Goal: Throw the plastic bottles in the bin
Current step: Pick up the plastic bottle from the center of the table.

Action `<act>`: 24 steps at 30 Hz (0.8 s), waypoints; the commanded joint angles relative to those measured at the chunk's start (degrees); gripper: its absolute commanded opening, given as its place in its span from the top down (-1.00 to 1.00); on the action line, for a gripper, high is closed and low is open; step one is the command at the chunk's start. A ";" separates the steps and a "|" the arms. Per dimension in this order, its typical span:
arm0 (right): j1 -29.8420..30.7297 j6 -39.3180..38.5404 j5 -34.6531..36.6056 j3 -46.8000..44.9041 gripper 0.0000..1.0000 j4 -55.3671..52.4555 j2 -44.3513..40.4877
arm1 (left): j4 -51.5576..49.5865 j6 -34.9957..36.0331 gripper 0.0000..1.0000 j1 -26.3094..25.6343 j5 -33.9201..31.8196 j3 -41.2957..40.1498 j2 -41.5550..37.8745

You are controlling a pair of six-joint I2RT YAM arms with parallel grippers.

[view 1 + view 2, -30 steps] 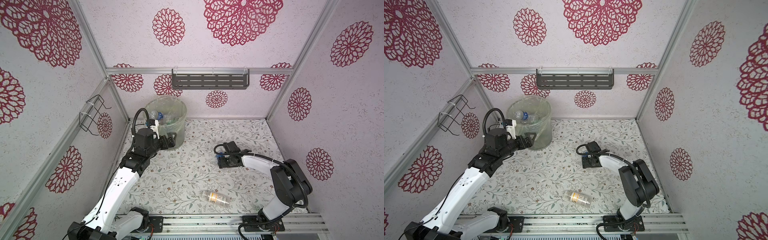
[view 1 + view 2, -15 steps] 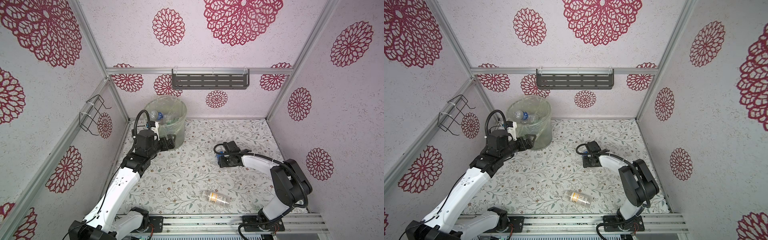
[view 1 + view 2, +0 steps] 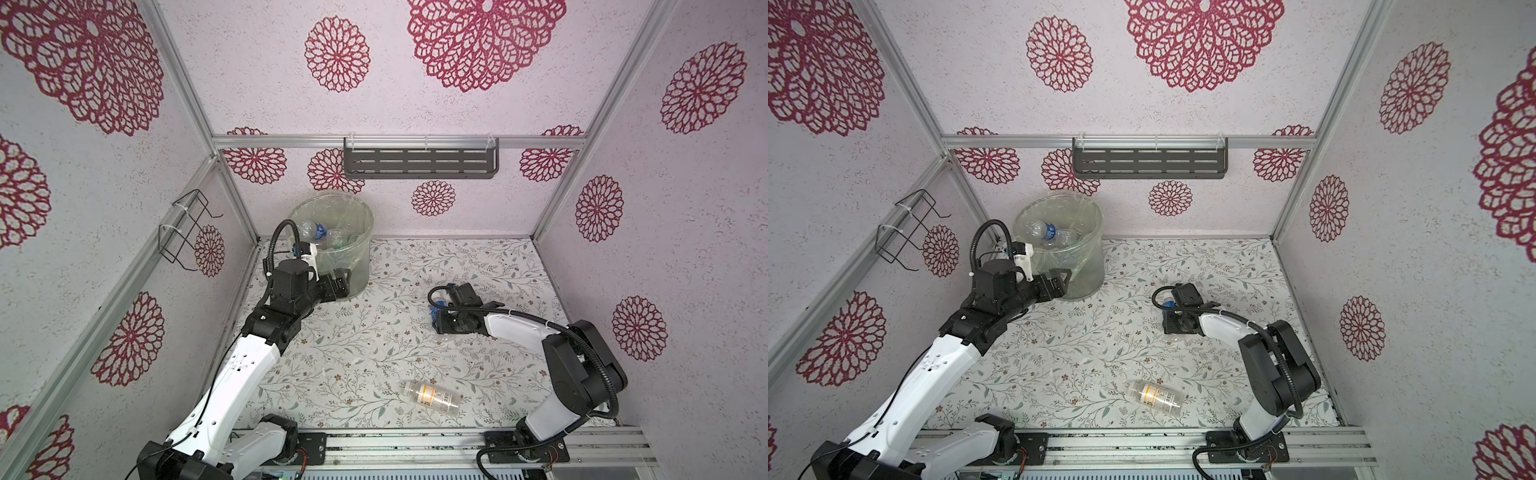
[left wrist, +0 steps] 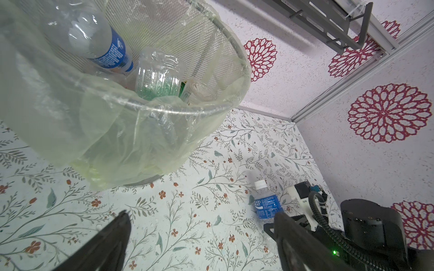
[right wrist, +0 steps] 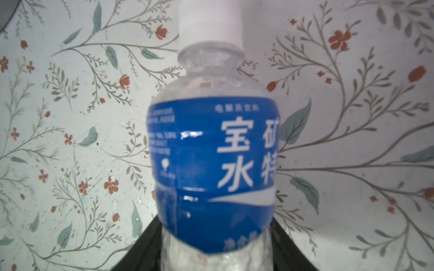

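Note:
The bin [image 3: 360, 217] stands in the far left corner, lined with a clear bag, and holds several plastic bottles, one with a blue label [image 3: 318, 231]. The left wrist view shows the bin's rim [image 4: 164, 110] and that blue-labelled bottle [image 4: 105, 50] close up. My left gripper [image 3: 341, 283] hangs open and empty in front of the bin's wall. Mid-floor on the right, my right gripper [image 3: 442, 322] is shut on a lying blue-labelled bottle [image 3: 441, 307] with a white cap; the jaws press its clear lower body [image 5: 211, 152]. Another clear bottle [image 3: 432, 398] with a yellow-and-white label lies near the front.
A grey slotted shelf [image 3: 419, 162] hangs on the back wall and a black wire rack [image 3: 187, 232] on the left wall. An aluminium rail [image 3: 415, 446] with both arm bases runs along the front edge. Walls close in the floral floor on three sides.
The right gripper's jaws have closed in on the blue-labelled bottle on the floor. The left arm has barely shifted beside the bin.

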 commanded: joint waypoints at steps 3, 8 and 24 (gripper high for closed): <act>-0.18 1.42 -1.52 1.15 0.04 0.90 -2.93 | 0.82 1.12 -0.95 -0.27 -0.61 -0.38 -0.11; -0.15 1.93 -2.29 2.16 0.04 0.41 -4.02 | 0.65 1.09 -0.95 -0.24 -0.74 -0.22 -0.10; -0.11 4.37 -6.89 11.67 0.08 -4.46 -7.08 | 2.96 0.80 -0.95 -0.29 0.46 1.15 2.18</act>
